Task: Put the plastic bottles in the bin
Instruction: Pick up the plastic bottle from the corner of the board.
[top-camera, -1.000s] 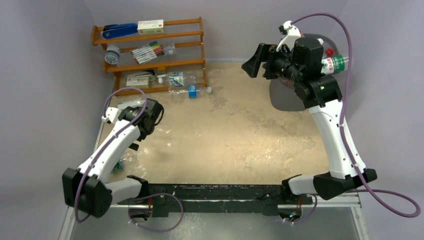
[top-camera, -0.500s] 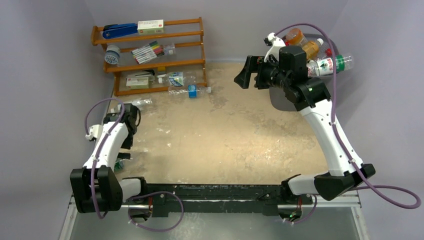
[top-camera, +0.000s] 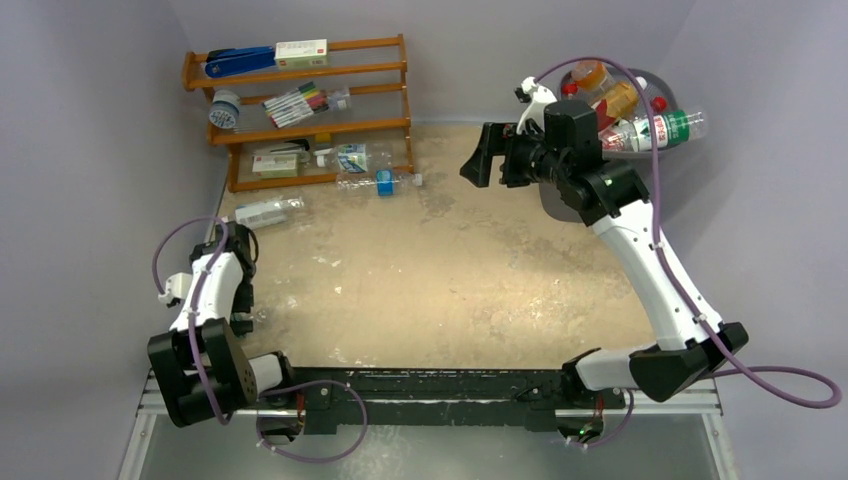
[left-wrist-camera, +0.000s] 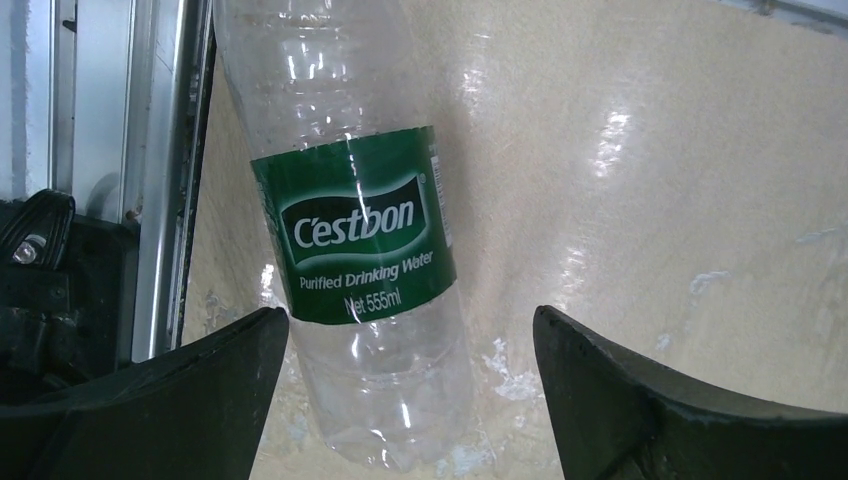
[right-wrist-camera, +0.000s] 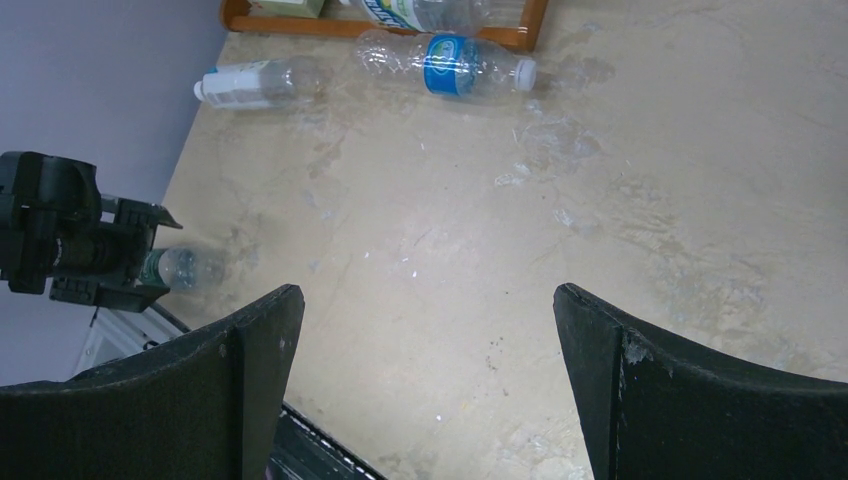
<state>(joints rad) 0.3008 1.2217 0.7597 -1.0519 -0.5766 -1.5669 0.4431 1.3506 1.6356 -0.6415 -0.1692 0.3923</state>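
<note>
Hovering my left gripper (left-wrist-camera: 412, 320), jaws wide and empty, over the bottle (left-wrist-camera: 360, 225) lying off-centre beneath it. Next I'd centre, drop and close. Right gripper (right-wrist-camera: 428, 300) hangs open, bin (top-camera: 562, 205) behind it.

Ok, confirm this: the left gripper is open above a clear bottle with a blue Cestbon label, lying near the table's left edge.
Not quite: the label is green, not blue, as the left wrist view shows. The rest holds: the left gripper is open above that clear bottle, which lies near the table's left edge.
</note>
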